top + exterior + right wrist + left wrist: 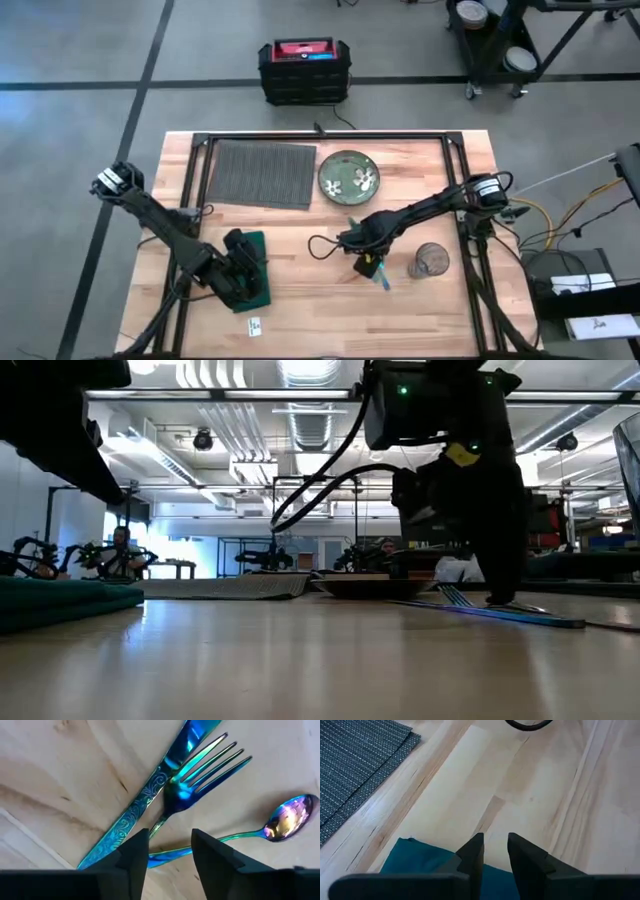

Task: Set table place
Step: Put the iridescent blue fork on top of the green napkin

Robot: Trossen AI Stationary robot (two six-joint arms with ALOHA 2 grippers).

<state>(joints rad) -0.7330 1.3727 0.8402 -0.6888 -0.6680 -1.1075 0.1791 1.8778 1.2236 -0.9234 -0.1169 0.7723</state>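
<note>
The dark grey ribbed place mat (260, 172) lies flat at the far left of the wooden table (300, 310). A green flowered plate (348, 175) sits on the wood beside it. My left gripper (495, 845) hovers open with a narrow gap over the edge of a teal napkin (420, 862) near the front left. My right gripper (170, 840) is open low over iridescent cutlery: a knife (145, 800), a fork (200, 775) and a spoon (287, 820) lying on the table. Its fingers stand either side of the spoon's handle; whether they touch it, I cannot tell.
A clear glass (430, 260) stands right of the cutlery. A black cable loop (320, 245) lies left of my right gripper. A small white tag (254, 325) sits near the front edge. A black frame rail (320, 137) runs along the far side. Bare wood lies mid-table.
</note>
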